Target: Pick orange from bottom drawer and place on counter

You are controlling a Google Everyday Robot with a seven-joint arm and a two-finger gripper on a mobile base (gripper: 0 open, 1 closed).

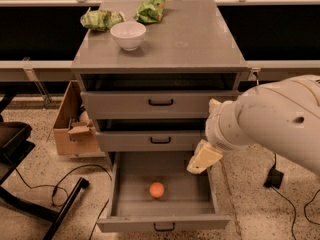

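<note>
The orange (157, 189) lies on the floor of the open bottom drawer (165, 223), near its middle. The grey counter (190, 44) tops the three-drawer cabinet. My gripper (203, 158) is a cream-coloured end on the white arm, hanging over the drawer's right side, above and to the right of the orange and not touching it. It holds nothing that I can see.
A white bowl (128, 35) and two green snack bags (101, 19) (152, 8) sit at the back left of the counter. A cardboard box (72, 126) stands left of the cabinet. A black chair base (30, 204) and cables lie on the floor.
</note>
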